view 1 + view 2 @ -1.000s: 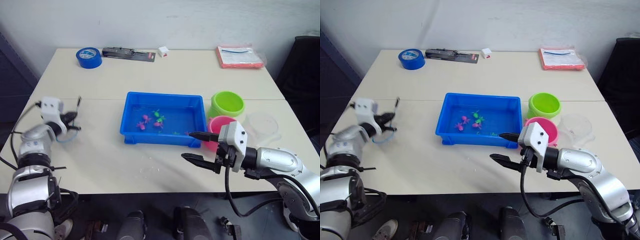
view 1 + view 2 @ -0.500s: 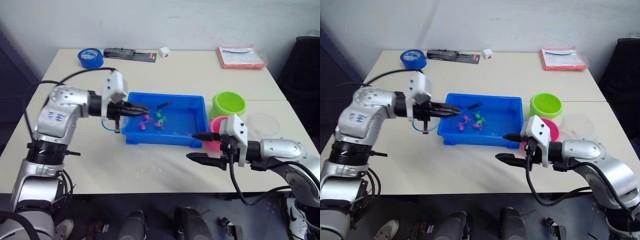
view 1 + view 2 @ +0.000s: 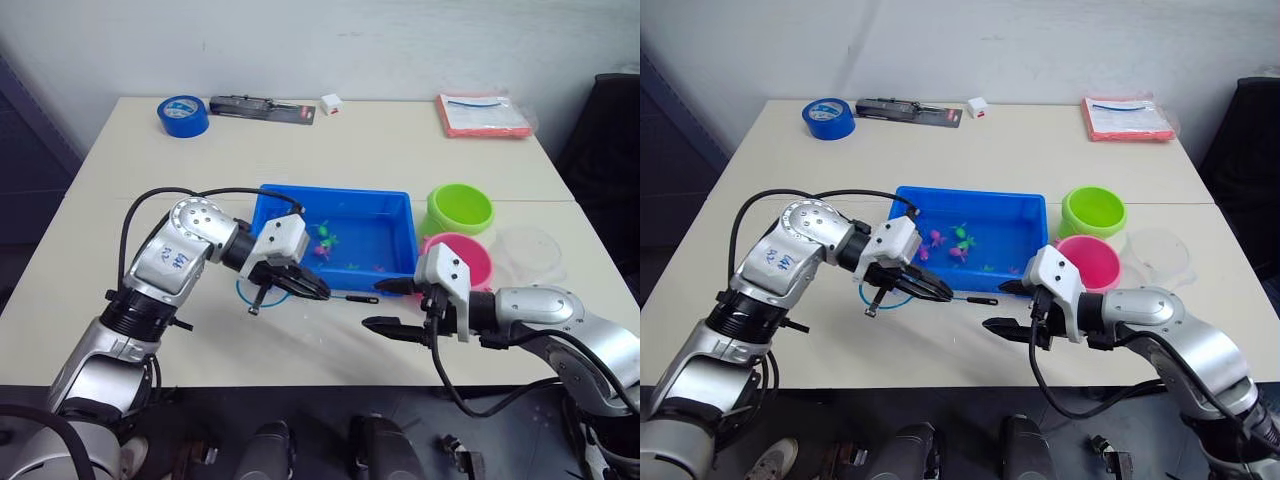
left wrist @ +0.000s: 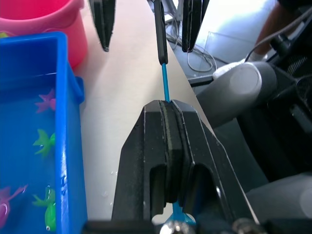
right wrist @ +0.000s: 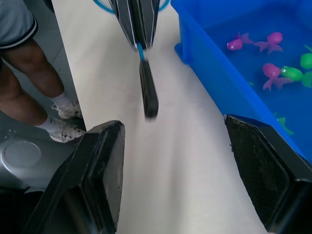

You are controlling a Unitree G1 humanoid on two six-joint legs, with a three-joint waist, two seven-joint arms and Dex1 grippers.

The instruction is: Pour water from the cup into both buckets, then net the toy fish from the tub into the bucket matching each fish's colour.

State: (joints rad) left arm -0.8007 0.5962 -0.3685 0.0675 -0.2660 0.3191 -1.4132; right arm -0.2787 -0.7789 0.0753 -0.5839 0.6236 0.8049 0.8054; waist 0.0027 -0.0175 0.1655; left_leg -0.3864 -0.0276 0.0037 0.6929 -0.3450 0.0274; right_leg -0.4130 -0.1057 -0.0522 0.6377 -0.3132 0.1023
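Desk (image 3: pixel 150 170) carries the blue tub (image 3: pixel 396 206); beside its front wall the left gripper (image 3: pixel 305 288), fingers pressed on the net (image 3: pixel 350 298), points the handle at the right gripper (image 3: pixel 392 305), fingers spread. Toy fish (image 3: pixel 325 237) lie inside the tub.

Markings: blue characters on the left arm's (image 3: pixel 172 262) silver upper shell and a printed label on the blue tape roll, too small to read. No other legible labels, brands or numbers anywhere.
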